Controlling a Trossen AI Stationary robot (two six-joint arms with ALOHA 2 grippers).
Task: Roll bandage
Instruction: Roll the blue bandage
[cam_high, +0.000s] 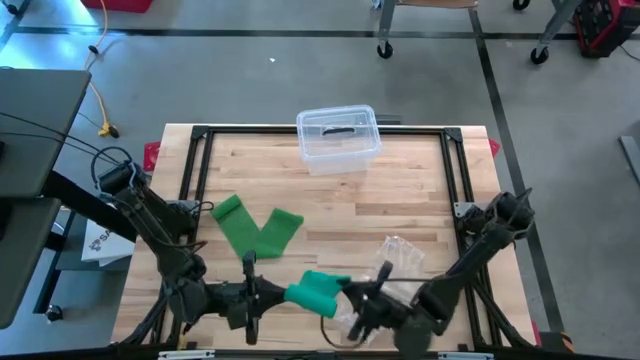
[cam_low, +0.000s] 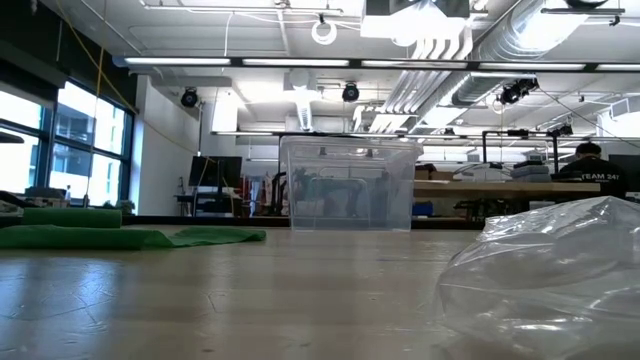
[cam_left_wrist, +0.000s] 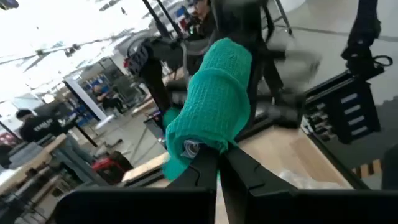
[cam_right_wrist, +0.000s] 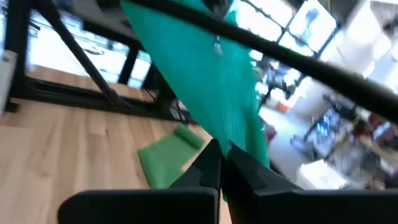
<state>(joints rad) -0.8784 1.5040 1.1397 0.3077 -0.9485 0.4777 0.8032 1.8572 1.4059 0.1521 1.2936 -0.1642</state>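
Note:
A teal bandage (cam_high: 316, 290), partly rolled into a loose bundle, hangs above the table's near edge between my two grippers. My left gripper (cam_high: 282, 294) comes at it from the left and is shut on it. My right gripper (cam_high: 346, 288) comes from the right and is shut on it too. The left wrist view shows the bandage (cam_left_wrist: 211, 106) as a thick roll. In the right wrist view the bandage (cam_right_wrist: 211, 81) is a flat strip leading away from the fingers. Neither gripper appears in the low view. My left gripper pinches the near end of the rolled bundle (cam_left_wrist: 200, 148) between its two fingers, level, from the table's left. The roll stands out beyond the fingers, lifted clear of the table. My right gripper pinches the flat strip's end (cam_right_wrist: 227, 138) between its two fingers, level, from the table's right. The strip runs straight away from the fingers, clear of the table.
A darker green bandage (cam_high: 255, 230) lies flat in a V on the table's left half. A clear lidded box (cam_high: 338, 138) stands at the far middle. A crumpled clear plastic bag (cam_high: 395, 262) lies near my right arm. A black frame (cam_high: 200, 135) borders the table.

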